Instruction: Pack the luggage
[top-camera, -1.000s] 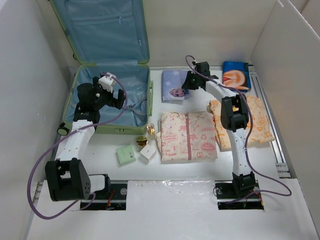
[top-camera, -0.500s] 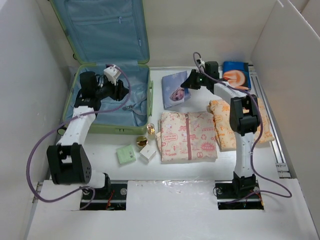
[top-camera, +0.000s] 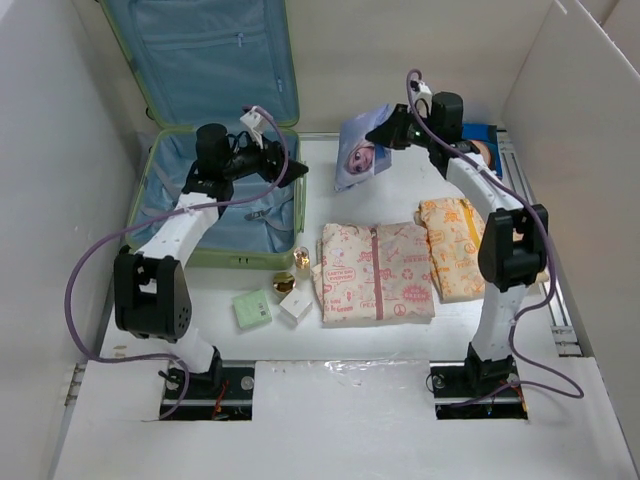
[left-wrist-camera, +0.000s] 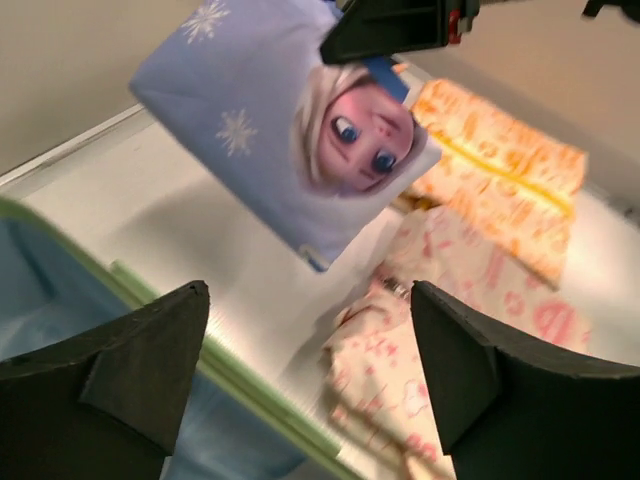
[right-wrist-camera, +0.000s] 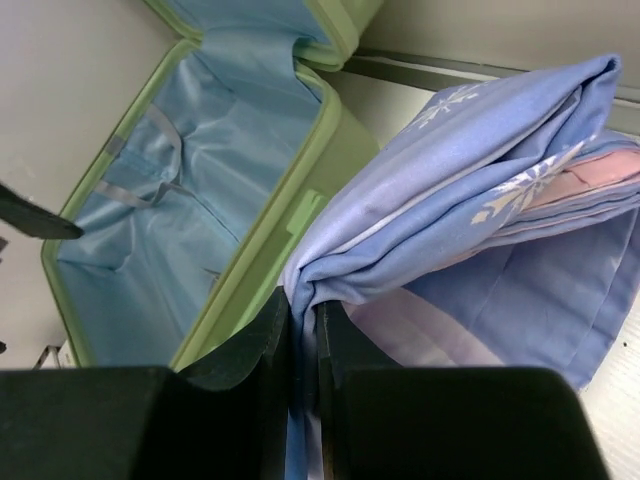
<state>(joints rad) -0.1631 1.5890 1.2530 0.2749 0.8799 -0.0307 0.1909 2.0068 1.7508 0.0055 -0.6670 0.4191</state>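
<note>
Luggage (top-camera: 215, 258) is seen at the far left of the desk (top-camera: 400, 340), lying open; its base is flat on the desk, its lid is stood up against the back wall, and the light blue lining is exposed in both halves.

A folded pink-printed garment (top-camera: 372, 272) is laid flat at mid-desk; a folded orange-printed garment (top-camera: 455, 248) is laid just beside it to the right, partly covered by the right arm.

A folded blue cloth with a cartoon face (top-camera: 362, 158) is held clear of the desk, to the right of the luggage; it hangs tilted from one pinched edge.

Right hand (right-wrist-camera: 303, 340) – jaws drawn almost together on the folded edge of the blue cloth; the grip is shown plainly in the right wrist view.

Left hand (top-camera: 295, 172) – jaws parted wide, nothing between them; it is held above the right rim of the luggage and pointed toward the blue cloth, apart from it.

A blue and orange item (top-camera: 480, 150) at the far right is largely hidden behind the right arm; it cannot be identified.

A small green packet (top-camera: 252, 308) and a small white box (top-camera: 295, 304) are set side by side in front of the luggage; two small golden round objects (top-camera: 284, 282) (top-camera: 301, 259) are found just beyond them.
</note>
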